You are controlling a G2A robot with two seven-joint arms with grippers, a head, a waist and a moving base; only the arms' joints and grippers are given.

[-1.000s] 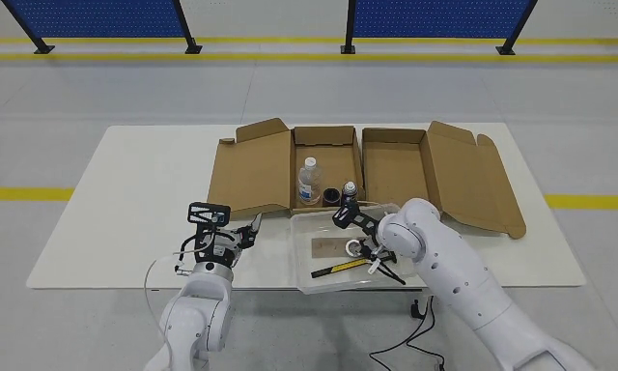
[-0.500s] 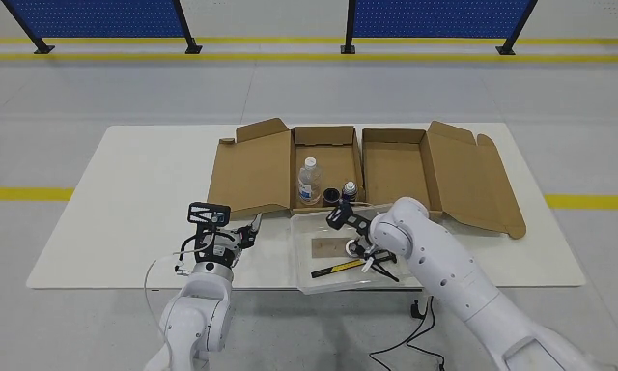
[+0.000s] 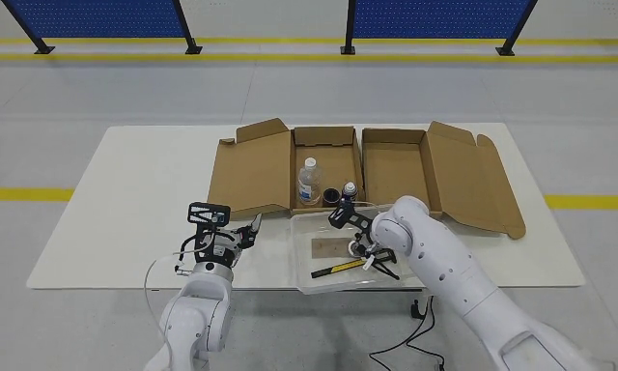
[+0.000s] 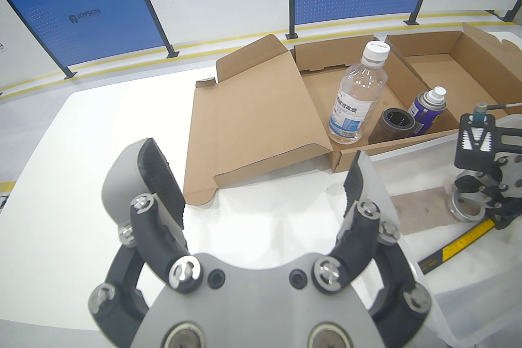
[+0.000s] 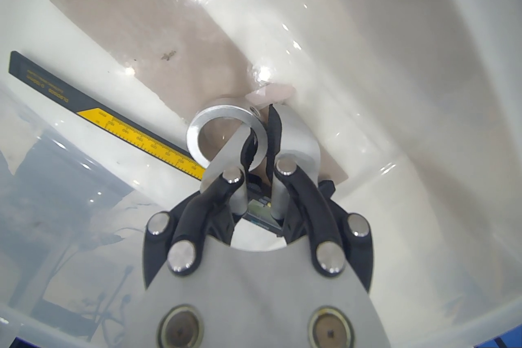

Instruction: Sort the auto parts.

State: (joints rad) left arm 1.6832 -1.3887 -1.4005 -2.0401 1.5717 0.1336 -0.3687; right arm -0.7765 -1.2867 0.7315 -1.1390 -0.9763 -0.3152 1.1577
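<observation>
The right pincer (image 5: pixel 261 137) is clamped on the rim of a metal ring (image 5: pixel 223 107), one finger through the hole, inside the clear tray (image 5: pixel 367 19) and just beside a black-and-yellow ruler (image 5: pixel 118 127). The left pincer (image 4: pixel 255 162) hangs with its fingers wide apart above the white surface (image 4: pixel 81 182), near the open cardboard box (image 4: pixel 253 129) (a water bottle (image 4: pixel 359 96), a black cylinder (image 4: pixel 393 125) and a spray can (image 4: pixel 428 105) stand together in one compartment)
</observation>
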